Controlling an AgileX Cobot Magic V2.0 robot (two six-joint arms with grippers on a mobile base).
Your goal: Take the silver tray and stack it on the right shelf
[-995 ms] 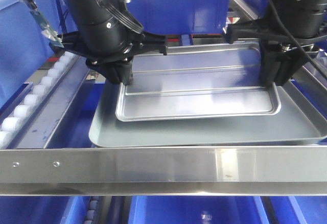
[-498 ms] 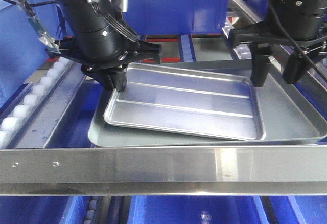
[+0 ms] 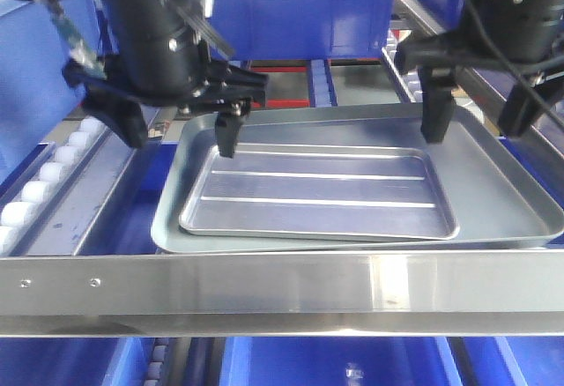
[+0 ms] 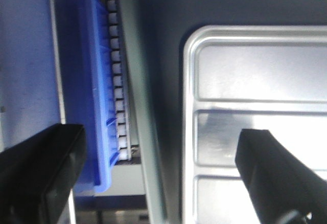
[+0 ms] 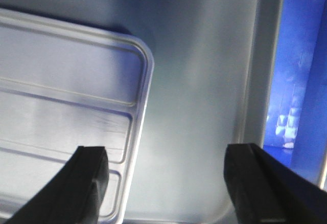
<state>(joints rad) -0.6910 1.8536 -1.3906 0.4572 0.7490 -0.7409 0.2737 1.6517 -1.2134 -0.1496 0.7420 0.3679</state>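
At the far left of the front view, a rail of white rollers (image 3: 53, 174) runs back along the left side of the shelf (image 3: 282, 291), whose flat steel front bar crosses the foreground with two small screws near its left end. In the left wrist view the same kind of roller rail (image 4: 117, 81) sits beside a blue bin wall (image 4: 84, 81).

The left claw (image 3: 176, 126) hangs above the left end of the trays with its fingers spread wide: one finger (image 3: 119, 117) is out over the roller rail, the other (image 3: 227, 135) is over the far-left corner region of the silver tray (image 3: 317, 192). It holds nothing, and its fingertip looks to be just above the tray rather than gripping it.

The silver tray lies flat inside the larger grey tray (image 3: 502, 214), toward that tray's left and front, with its two long ridges running left to right. From the wrist views, its rounded corner (image 4: 196, 37) and rim (image 5: 145, 81) rest on the duller grey bottom (image 5: 204, 106).

On the right, the right claw (image 3: 480, 108) is also spread, empty, raised above the right end of the grey tray; one finger (image 3: 436, 108) is over the silver tray's far-right corner, the other (image 3: 524, 108) is beyond the grey tray's right rim. Blue bins (image 3: 291, 7) stand behind.
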